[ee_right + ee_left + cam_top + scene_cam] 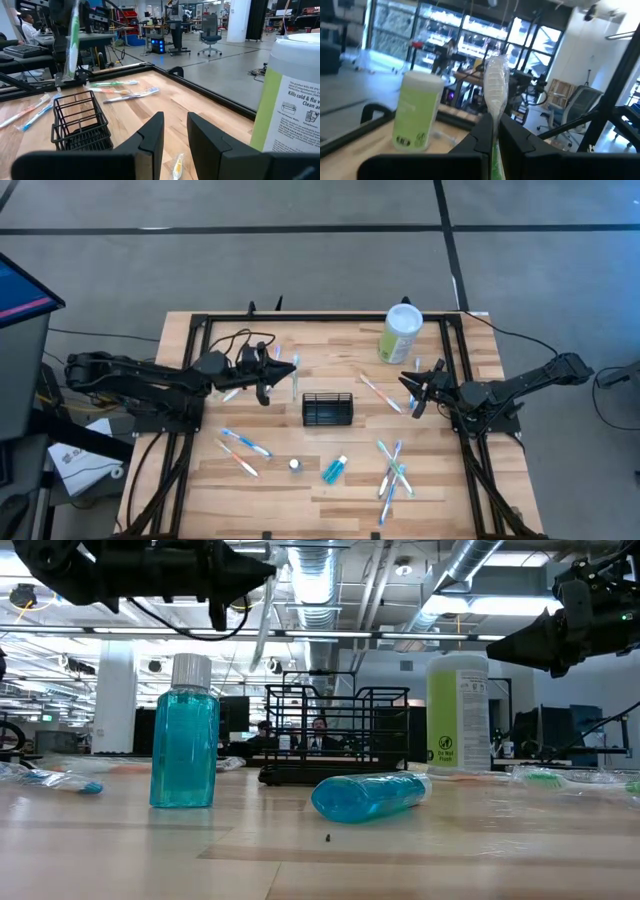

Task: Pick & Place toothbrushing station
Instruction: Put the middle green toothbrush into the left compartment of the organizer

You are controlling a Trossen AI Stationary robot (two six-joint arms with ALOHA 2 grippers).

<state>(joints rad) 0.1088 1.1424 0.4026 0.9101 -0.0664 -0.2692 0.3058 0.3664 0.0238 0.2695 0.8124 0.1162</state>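
The toothbrushing station (328,409), a low black wire-mesh caddy, sat near the middle of the pale plank table (330,485), well apart from both arms. The left gripper (268,374) hung above the boards left of it, jaws clamped on 1 wrapped toothbrush (496,92) standing upright in crinkled clear plastic. The right gripper (418,393) hovered right of the caddy, its 2 dark fingers apart with nothing between them. 1 pale-green canister (401,332) with a white lid stood at the far edge. 2 blue mouthwash bottles showed: 1 upright (184,732), 1 lying down (366,795). Loose wrapped brushes (393,470) overlapped, too tangled to count.
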